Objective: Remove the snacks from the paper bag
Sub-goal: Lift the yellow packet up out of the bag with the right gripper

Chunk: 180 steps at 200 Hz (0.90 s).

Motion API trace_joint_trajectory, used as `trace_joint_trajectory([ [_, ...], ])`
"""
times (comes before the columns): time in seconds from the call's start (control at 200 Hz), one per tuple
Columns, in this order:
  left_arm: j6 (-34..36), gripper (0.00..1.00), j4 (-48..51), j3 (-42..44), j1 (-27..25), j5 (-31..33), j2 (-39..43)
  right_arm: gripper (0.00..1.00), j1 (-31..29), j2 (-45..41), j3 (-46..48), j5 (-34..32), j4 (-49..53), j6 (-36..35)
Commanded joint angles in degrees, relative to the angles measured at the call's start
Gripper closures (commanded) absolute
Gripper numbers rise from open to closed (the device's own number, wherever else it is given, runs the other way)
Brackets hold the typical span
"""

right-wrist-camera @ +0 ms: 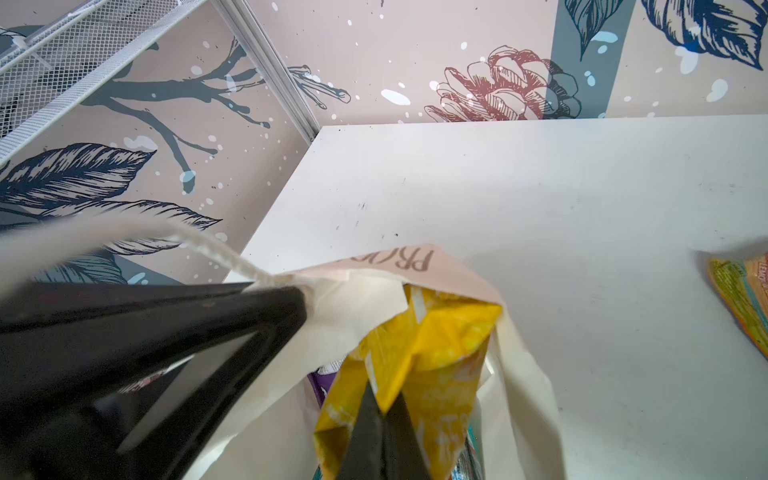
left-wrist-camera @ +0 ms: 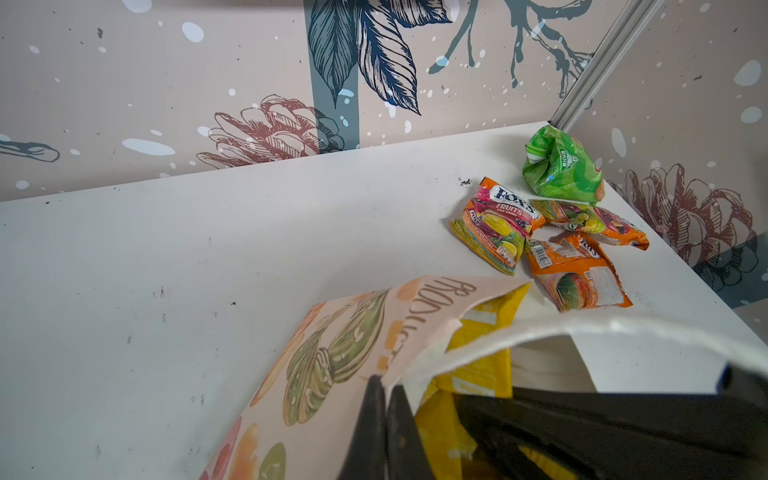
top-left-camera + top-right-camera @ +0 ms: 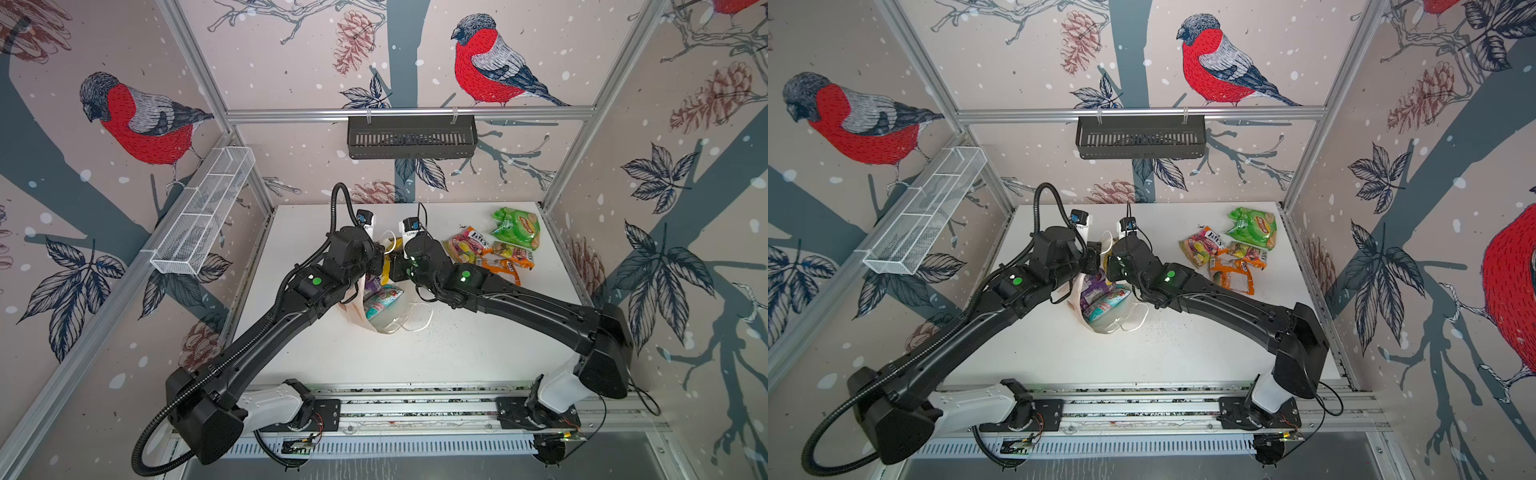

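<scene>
The paper bag [image 3: 353,309] stands mid-table, its mouth up, with white cord handles [image 3: 415,320]. My left gripper [image 2: 384,384] is shut on the bag's printed rim [image 2: 332,353]. My right gripper [image 1: 384,405] is shut on a yellow packet [image 1: 436,353] that sticks out of the bag's mouth. Purple [image 3: 1094,286] and teal [image 3: 1106,303] packets lie inside the bag. At the back right of the table lie a green packet [image 3: 515,226], a multicoloured one [image 3: 463,245] and an orange one [image 3: 505,264].
A black slotted basket [image 3: 411,137] hangs on the back wall. A white mesh basket [image 3: 203,216] is fixed to the left wall. Walls close the table [image 3: 332,353] on three sides, and the arms' rail [image 3: 415,405] runs along the front.
</scene>
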<state>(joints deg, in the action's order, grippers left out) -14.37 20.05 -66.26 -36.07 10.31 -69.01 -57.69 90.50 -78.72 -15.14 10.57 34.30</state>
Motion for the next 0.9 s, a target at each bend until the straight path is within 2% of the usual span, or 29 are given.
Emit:
trace_joint_trajectory([
  [0.0, -1.6, 1.0, -1.8, -0.2, 0.3, 0.3, -0.1, 1.0, -0.4, -0.8, -0.6, 1.3, -1.7, 0.1],
  [0.425, -1.0, 1.0, -0.6, -4.4, 0.3, 1.0, -3.9, 1.0, -1.9, -0.1, -4.0, 1.0, 3.7, -1.0],
  [0.896, 2.5, 1.0, 2.2, -11.3, 2.8, 1.0, -7.1, 1.0, -1.6, -5.7, -3.8, -1.9, 5.8, -1.8],
])
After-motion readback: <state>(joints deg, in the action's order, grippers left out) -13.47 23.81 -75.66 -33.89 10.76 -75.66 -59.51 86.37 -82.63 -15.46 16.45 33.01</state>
